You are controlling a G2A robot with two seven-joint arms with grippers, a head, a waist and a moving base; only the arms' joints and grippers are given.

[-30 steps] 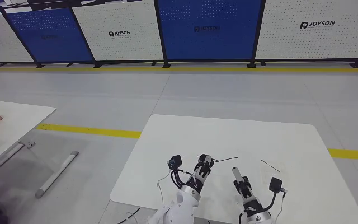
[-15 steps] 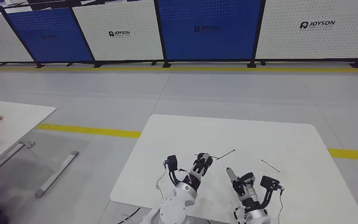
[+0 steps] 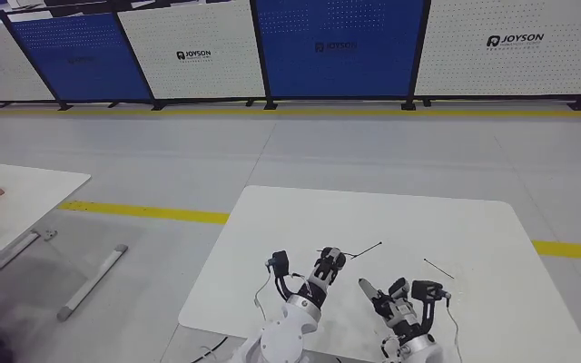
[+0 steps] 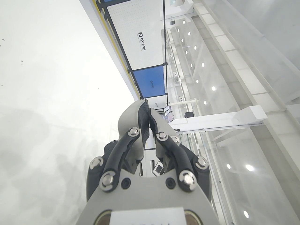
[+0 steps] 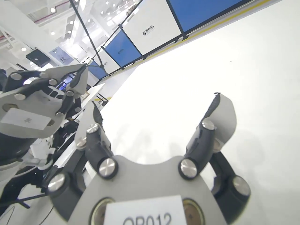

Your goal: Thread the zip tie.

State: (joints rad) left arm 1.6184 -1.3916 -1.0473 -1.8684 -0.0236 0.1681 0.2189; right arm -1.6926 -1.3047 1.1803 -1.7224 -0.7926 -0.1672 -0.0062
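Zip tie [image 3: 366, 250]: thin black strip pinched in the left gripper [image 3: 331, 259]. A short stub sticks out on one side of the fingers and the long free part on the other, toward the right arm's side. It appears lifted off the counter [image 3: 290, 218].
Left fingers: pressed together, pads meeting at the tips in the left wrist view, with the strip clamped between them.
Right gripper [image 5: 155, 103]: fingers spread wide, nothing between them. It is held well above the near part of the counter, just beside the left gripper and angled toward it. The right wrist view shows the left gripper close by.
Second zip tie [image 3: 438, 268]: lies flat on the counter, well apart from both grippers, untouched.
Which end is the head: too small to tell from above.
Step in hand (judgement): handover setup. One arm presents the strip and the other is lined up to take its free part. No loop is formed yet, so threading proper has not begun.
Next move calls for: the right fingers to close on the free part near its end, then bend the strip round so the tail meets the head slot squarely.
Risk: the strip is narrow and springy, so an off-centre pinch could flick it out or twist the tail away from the slot.
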